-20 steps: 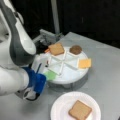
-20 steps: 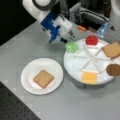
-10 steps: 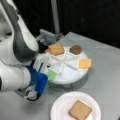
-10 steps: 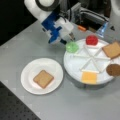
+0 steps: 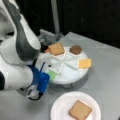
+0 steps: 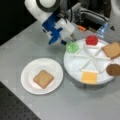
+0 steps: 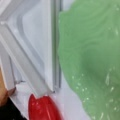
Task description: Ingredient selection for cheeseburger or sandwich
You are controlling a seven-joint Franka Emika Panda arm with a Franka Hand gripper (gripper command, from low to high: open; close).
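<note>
The green disc (image 6: 72,46) lies in a rim compartment of the white divided tray (image 6: 75,65), at a front view's left edge of that tray; the wrist view fills with its glossy, rippled face (image 7: 92,60), a tray divider beside it. It reads as a thin, light, slightly flexible toy piece, probably slick, best taken by its edge. The gripper (image 6: 70,40) sits directly over it, at or just above contact; its jaws are spread wide. The red disc (image 6: 91,40) occupies the neighbouring compartment. One toast square (image 6: 43,79) already rests on the paper plate (image 6: 27,75); another (image 6: 112,49) remains in the tray, with the cheese square (image 6: 89,77) and a brown patty (image 6: 113,69).
</note>
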